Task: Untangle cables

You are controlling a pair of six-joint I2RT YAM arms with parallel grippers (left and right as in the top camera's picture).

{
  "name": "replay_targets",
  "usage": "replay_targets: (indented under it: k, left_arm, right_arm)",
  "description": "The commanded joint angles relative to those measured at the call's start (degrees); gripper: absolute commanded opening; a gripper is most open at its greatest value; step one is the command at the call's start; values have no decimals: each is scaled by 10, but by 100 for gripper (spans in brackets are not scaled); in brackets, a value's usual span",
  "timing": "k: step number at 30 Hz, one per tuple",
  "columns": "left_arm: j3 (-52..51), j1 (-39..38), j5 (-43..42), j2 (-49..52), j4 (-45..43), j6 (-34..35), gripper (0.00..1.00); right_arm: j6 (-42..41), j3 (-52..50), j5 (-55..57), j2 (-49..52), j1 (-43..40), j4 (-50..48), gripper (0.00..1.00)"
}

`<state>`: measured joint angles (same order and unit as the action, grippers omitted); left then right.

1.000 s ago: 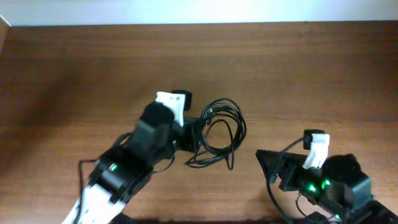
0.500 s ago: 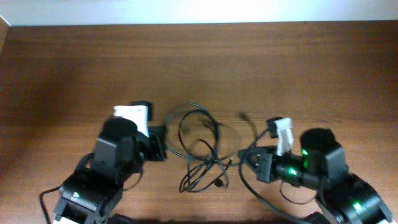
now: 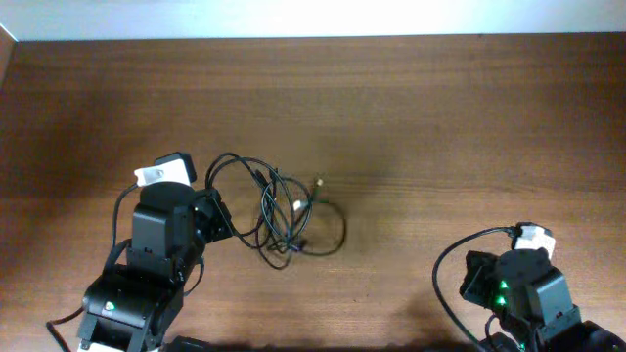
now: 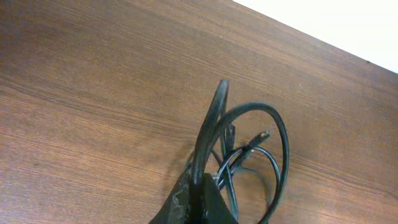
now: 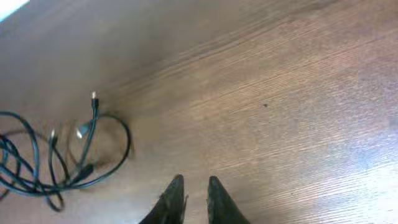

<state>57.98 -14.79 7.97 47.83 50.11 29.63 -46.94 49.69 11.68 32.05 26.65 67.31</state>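
Table: brown wood-grain top beneath my arms. Item on it: black cables, one tangled bundle of loops, lying left of centre, plug ends showing.

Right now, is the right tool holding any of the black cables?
No, the right tool is empty, well apart from the black cables.

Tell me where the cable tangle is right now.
In the overhead view the cable tangle lies on the wooden table, left of center. It sits right beside the left gripper, which grips one strand, and far from the right gripper.
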Motion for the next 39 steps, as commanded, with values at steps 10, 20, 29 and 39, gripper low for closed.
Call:
replay_targets:
  k: [10, 20, 29, 39]
  left_arm:
    - [8, 3, -187, 172, 18, 7, 93]
    - [8, 2, -301, 360, -15, -40, 47]
    - [9, -49, -427, 360, -109, -56, 59]
    - [9, -147, -180, 360, -109, 88, 70]
  right_arm:
    - [-31, 1, -87, -3, 0, 11, 66]
    - [-31, 1, -87, -3, 0, 9, 74]
    - [-31, 1, -82, -3, 0, 8, 79]
    - [-31, 1, -90, -3, 0, 10, 80]
